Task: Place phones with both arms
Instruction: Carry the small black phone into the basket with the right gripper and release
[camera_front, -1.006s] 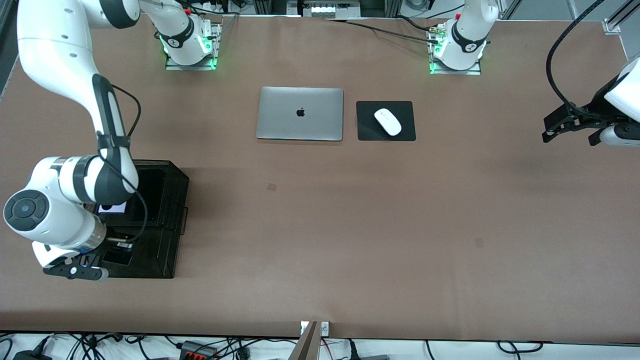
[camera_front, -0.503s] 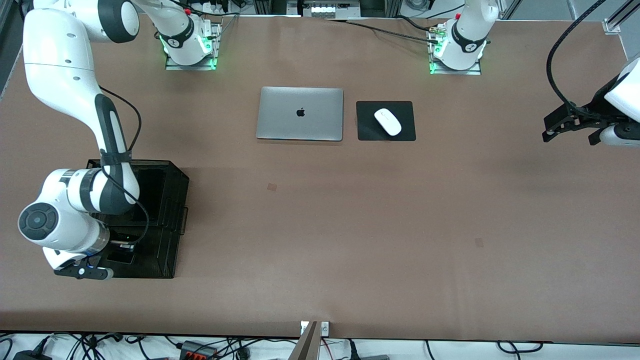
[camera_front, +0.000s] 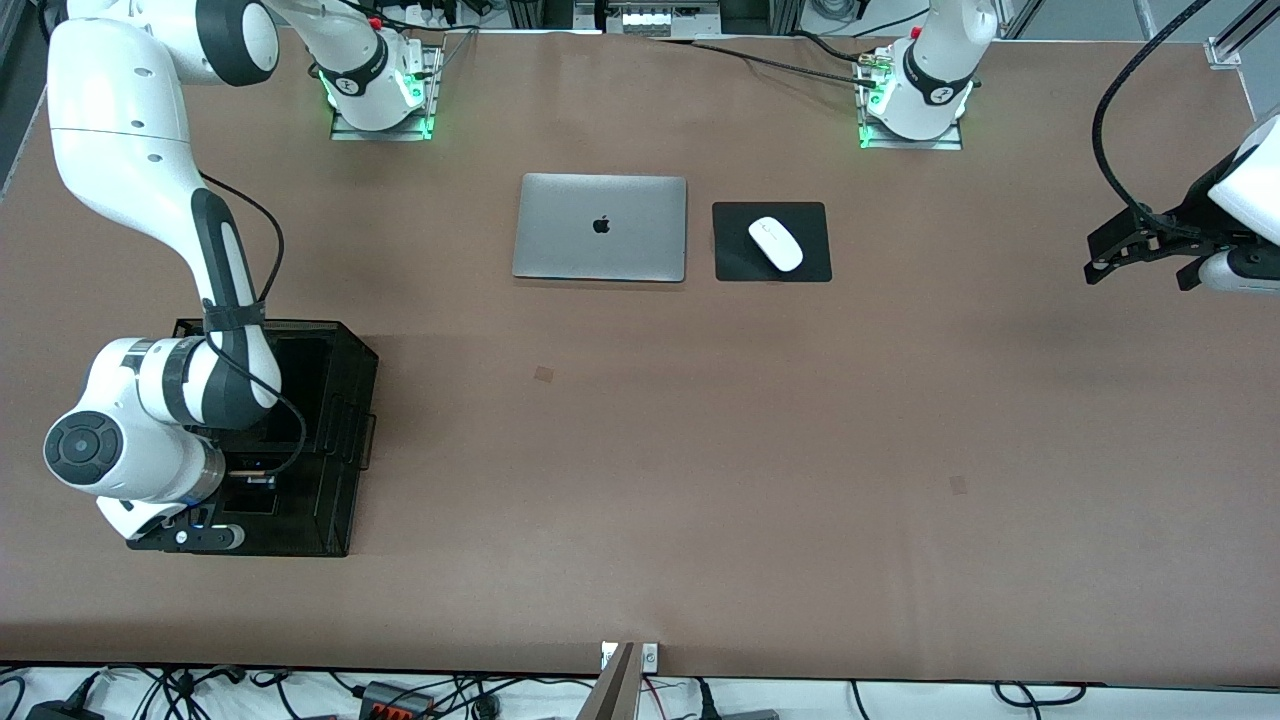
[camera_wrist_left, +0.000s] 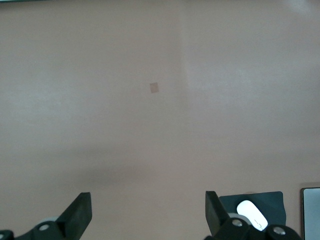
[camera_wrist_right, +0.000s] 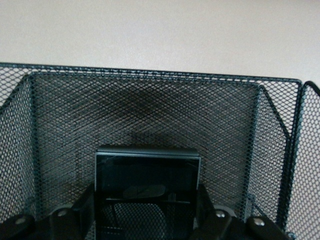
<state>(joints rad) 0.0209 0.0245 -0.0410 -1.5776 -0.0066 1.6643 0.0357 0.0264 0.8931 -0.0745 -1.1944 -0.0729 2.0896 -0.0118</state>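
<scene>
Small squarish black phone (camera_wrist_right: 147, 177) is sitting upright inside the black mesh organizer (camera_front: 330, 440), in the compartment nearest the front camera, at the right arm's end of the table. Right gripper (camera_wrist_right: 145, 215) is clamping it, 1 finger on each side edge, down inside the mesh walls. Of the other 2 phones, a larger black one is partly visible in the other compartment, and one is not visible here. Left gripper (camera_wrist_left: 147, 215) is waiting with jaws spread wide and nothing between them, over bare table at the left arm's end. Silver laptop (camera_front: 600, 227) is lying closed beside the white mouse (camera_front: 776, 243) on a black mousepad (camera_front: 735, 262), near the arm bases.
</scene>
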